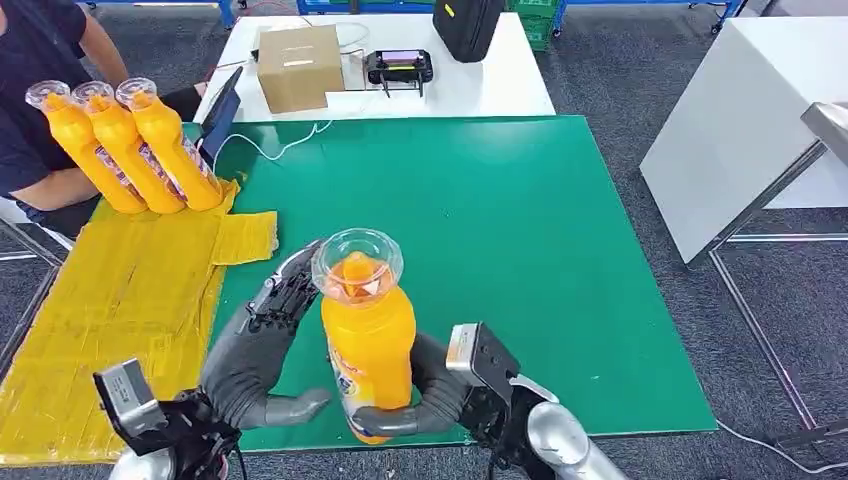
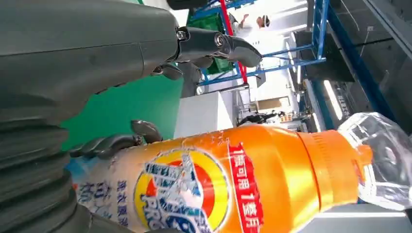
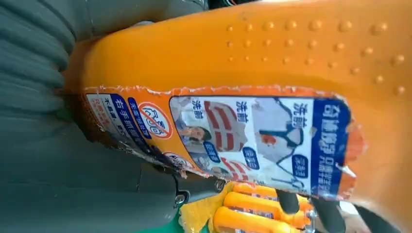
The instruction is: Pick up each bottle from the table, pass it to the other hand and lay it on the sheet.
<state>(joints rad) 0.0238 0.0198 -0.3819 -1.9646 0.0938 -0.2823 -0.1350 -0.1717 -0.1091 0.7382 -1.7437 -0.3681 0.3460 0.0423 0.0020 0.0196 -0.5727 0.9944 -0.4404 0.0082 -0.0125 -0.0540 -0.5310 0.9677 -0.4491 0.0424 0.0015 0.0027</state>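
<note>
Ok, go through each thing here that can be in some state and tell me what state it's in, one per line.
Held orange bottle: upright, capped, gripped low by the right hand.
Right hand: wrapped around the bottle's base.
Left hand: fingers apart beside the bottle, holding nothing.
Three orange bottles: standing side by side on the yellow sheet.
Cardboard box: closed, on the white table.

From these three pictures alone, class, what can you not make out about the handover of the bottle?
- Head view: whether the left hand touches the bottle; its palm faces away.
- Right wrist view: the right hand's fingers, mostly hidden behind the bottle.
- Left wrist view: the bottle's base, hidden behind the left hand.
</note>
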